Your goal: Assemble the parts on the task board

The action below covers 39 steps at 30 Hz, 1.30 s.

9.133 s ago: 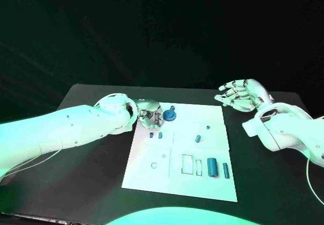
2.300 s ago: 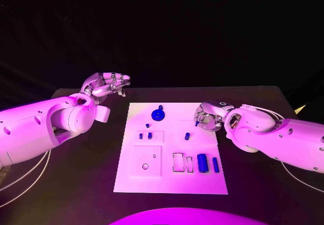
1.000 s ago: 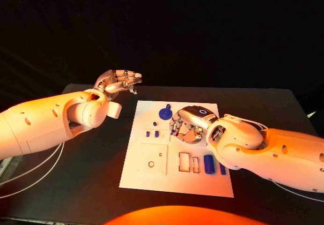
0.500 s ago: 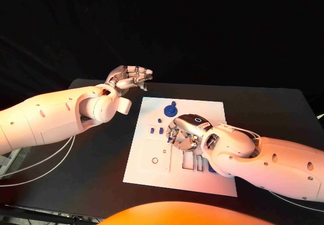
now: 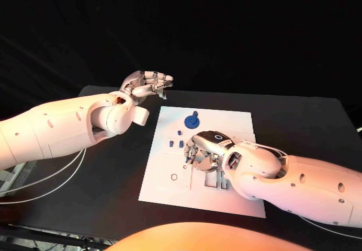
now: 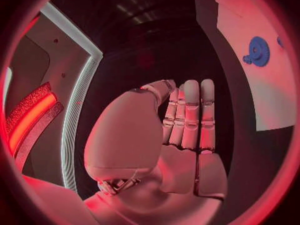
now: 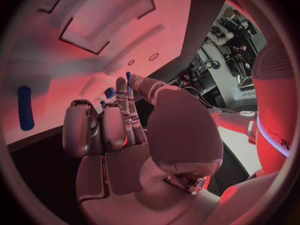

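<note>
Dark room, black table (image 5: 98, 172), and on it the white task board (image 5: 226, 123) running away from me. My right arm lies across the board's near right part, and my right hand (image 5: 205, 154) hangs low over the board's middle, fingers bunched downward; in the right wrist view a small blue part (image 7: 128, 77) shows at the fingertips (image 7: 122, 92), so I judge it is pinched there and I am carrying it to a seat. My left hand (image 5: 146, 83) is raised off the board's far left corner, fingers curled in on nothing that I can see.

The step in hand looks like a placement: next I need to line the part over its hole and lower it straight.

Around it: the blue gear (image 5: 192, 121) stands at the far end, two small blue pegs (image 5: 176, 144) just left of my right hand, a long blue piece (image 7: 24, 107) lying flat. My own hand hides the target in the head view, so I cannot tell the seat exactly.
</note>
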{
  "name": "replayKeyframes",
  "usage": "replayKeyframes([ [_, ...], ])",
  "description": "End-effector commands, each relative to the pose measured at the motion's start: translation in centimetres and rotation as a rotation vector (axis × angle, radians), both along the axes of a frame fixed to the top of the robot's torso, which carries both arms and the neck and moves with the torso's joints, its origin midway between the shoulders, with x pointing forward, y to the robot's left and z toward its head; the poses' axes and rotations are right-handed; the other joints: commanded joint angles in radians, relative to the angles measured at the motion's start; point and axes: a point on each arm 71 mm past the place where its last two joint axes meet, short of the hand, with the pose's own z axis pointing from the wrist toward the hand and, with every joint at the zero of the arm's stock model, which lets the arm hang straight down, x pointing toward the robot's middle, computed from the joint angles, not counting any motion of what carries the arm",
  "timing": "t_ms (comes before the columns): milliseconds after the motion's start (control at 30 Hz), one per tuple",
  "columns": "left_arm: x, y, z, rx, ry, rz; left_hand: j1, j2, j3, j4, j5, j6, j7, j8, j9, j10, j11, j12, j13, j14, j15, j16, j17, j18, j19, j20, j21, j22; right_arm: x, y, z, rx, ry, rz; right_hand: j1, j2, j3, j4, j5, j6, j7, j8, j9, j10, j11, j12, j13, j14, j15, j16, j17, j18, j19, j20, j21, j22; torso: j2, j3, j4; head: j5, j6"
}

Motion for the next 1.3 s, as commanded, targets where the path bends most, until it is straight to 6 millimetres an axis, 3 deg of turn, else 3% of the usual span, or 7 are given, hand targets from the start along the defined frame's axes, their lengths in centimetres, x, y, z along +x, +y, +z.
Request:
replayKeyframes([
  [33,0.0,-0.2,0.1,-0.001,-0.008,-0.009,-0.012,-0.002,0.000,-0.005,0.000,-0.008,0.002,0.005,0.001,-0.006,-0.001,0.003,-0.001,-0.007,0.002,-0.005,-0.001,0.013,-0.001,0.003,-0.004,-0.002,-0.1,0.1,-0.3,-0.019,0.007,0.010,-0.012,0.003,0.000,0.005,0.006,0.008,-0.002,0.002,0.001,0.005,0.003,-0.006,0.001,0.036,-0.007,0.003,-0.001,-0.019,0.004,-0.001,-0.002,0.160,0.000,-0.0004,0.0007,0.001,-0.001],
  [500,0.0,-0.1,0.1,0.003,-0.007,-0.013,-0.013,-0.001,0.000,-0.005,0.001,-0.008,0.002,0.005,0.001,-0.006,-0.001,0.003,-0.001,-0.008,0.002,-0.004,-0.001,0.013,-0.002,0.003,-0.005,-0.002,-0.5,0.5,-0.9,-0.030,0.020,0.018,-0.014,0.003,0.000,0.006,0.007,0.007,-0.002,0.001,0.001,0.004,0.003,-0.006,0.001,0.036,-0.007,0.003,-0.002,-0.019,0.004,-0.001,-0.003,0.160,0.000,-0.0005,0.0012,0.007,-0.008],
  [1300,0.0,-0.1,0.0,0.007,-0.003,-0.016,-0.014,-0.001,0.000,-0.006,0.001,-0.008,0.002,0.007,0.002,-0.007,-0.001,0.004,-0.002,-0.008,0.002,-0.004,-0.001,0.013,-0.002,0.004,-0.006,-0.002,-0.6,0.5,-1.5,-0.052,0.017,0.018,-0.015,0.002,0.000,0.006,0.008,0.006,-0.002,0.001,0.002,0.004,0.003,-0.006,0.001,0.036,-0.007,0.003,-0.002,-0.018,0.004,-0.001,-0.004,0.160,0.000,-0.0005,0.0006,0.008,-0.013],
])
